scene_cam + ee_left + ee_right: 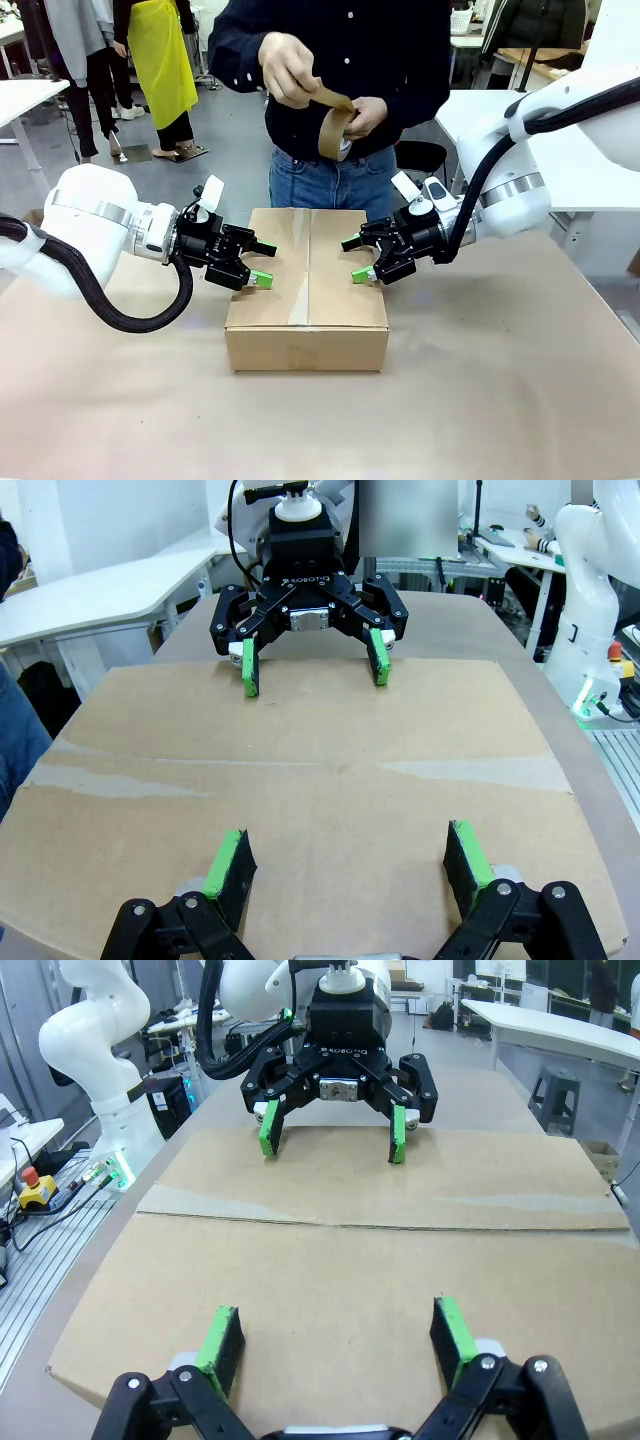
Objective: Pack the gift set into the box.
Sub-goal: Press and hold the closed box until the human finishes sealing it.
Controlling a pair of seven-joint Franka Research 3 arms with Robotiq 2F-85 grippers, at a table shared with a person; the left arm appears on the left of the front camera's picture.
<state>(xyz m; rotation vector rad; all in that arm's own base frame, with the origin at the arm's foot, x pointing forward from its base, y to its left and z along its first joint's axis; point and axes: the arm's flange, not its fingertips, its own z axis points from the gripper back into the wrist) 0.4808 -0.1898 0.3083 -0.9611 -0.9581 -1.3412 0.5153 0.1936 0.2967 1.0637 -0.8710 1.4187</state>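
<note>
Front view: the box (307, 290) sits on the table (500, 380) with its top flaps folded shut, directly between the two grippers. The left gripper (262, 262) hovers with its fingers spread over the flap nearest it, and the right gripper (352, 258) mirrors it over the opposite flap, also spread and gripping nothing. Beyond both of them, the person's hands (300, 75) are peeling a strip from a roll of brown tape (335, 125). The gift set is presumably inside the closed carton.

Left wrist view: just ahead of and below this gripper's own green pads (228, 865), spread wide, lies the flat cardboard top, with the centre seam (300, 765) running crosswise farther out. Past the seam the other gripper faces back, its pads at or just above the far flap; contact cannot be told.

Right wrist view: the same layout from the other side, with this gripper's pads (222, 1338) apart above the near flap, the seam ahead, and the opposing gripper beyond it.

Judging the handling: corrugated flaps are stiff but springy and tend to lift at the seam. The surface is dry and matte, so the pads should not slip. The best hold is likely downward pressure on each flap, back from the seam, leaving that line free for tape; pressing hard mid-panel could dent it.
</note>
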